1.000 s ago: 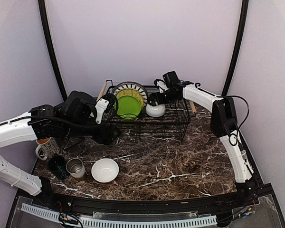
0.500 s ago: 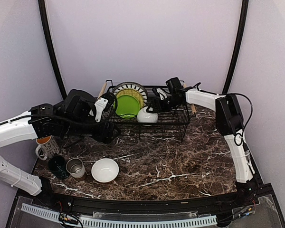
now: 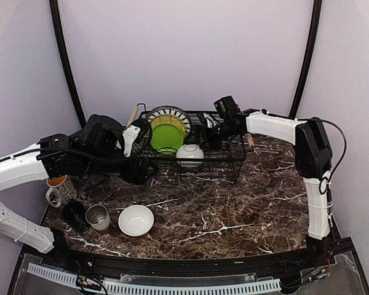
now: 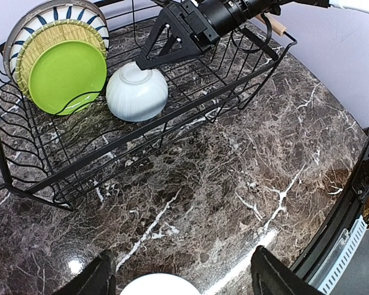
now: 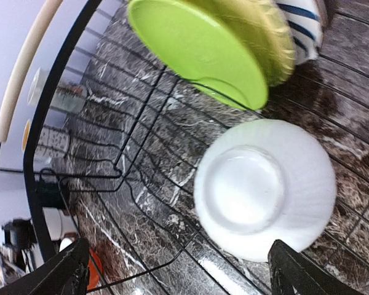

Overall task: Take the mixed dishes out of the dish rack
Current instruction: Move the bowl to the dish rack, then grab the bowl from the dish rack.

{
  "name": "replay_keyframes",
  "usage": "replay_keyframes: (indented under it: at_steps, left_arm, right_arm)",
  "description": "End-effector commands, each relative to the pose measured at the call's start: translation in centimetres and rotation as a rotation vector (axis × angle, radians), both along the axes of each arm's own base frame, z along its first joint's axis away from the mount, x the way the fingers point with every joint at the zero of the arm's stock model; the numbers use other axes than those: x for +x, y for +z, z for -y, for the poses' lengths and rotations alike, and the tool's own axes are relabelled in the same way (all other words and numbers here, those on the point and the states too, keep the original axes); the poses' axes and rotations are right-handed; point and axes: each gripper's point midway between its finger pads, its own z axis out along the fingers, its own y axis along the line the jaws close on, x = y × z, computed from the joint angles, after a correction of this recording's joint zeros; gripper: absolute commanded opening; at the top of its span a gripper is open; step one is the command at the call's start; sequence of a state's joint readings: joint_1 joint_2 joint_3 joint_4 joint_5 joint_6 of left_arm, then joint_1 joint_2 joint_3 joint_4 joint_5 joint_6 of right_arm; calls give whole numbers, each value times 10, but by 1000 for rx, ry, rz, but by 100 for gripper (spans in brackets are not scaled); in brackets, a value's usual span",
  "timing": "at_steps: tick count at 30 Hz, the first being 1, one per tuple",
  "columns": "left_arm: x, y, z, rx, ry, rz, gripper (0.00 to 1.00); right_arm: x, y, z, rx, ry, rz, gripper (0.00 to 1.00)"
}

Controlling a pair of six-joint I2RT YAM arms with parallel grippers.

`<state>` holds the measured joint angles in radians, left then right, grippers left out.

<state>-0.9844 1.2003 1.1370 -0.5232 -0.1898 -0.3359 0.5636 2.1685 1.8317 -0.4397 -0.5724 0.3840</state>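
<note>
Seen from the top, one black wire dish rack [image 3: 224,161] with light wooden rod handles sits at twelve o'clock on the marble table [image 3: 234,209]. It holds three plates standing on edge at its nine o'clock end: a lime-green plate [image 3: 167,137] in front, a yellow plate [image 3: 162,117] behind it and a grey-rimmed striped plate [image 3: 172,109] at the back. One white bowl [image 3: 189,155] lies upside down near the rack's middle, at three o'clock of the plates. At eight o'clock on the table stand four unloaded pieces: a second white bowl [image 3: 136,220] upright, one steel cup [image 3: 98,217], one dark green mug [image 3: 75,215] and one pale mug [image 3: 60,190]. The right gripper [image 5: 183,273] is spread wide inside the rack just above the overturned bowl, its fingers to either side and gripping nothing; whether a tip touches the bowl cannot be told. The left gripper [image 4: 184,276] hangs at the rack's nine o'clock side, released and empty, its fingers apart over the bare table.
</note>
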Motion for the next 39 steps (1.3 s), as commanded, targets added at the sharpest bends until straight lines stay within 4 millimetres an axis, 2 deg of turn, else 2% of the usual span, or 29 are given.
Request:
replay_keyframes:
  at_steps: [1,6,10,15,27,39]
  left_arm:
    - [-2,0,-2,-17,-3,-9,75]
    - [-2,-1,-6,-15,6,-4,75]
    - [-3,-2,-7,-18,8,-8,75]
    - [-4,-2,-11,-21,14,-5,75]
    - [-4,-3,-10,-24,13,-6,75]
    - [-4,-3,-10,-24,14,-8,75]
  right_arm:
    - [20,-8,27,-33,-245,-118,99]
    - [25,-33,28,-72,-366,-277,99]
    - [30,-46,34,-130,-468,-309,99]
    - [29,-55,26,-103,-477,-365,99]
    - [39,-93,27,-119,-580,-443,99]
    - [43,-108,15,-44,-564,-476,99]
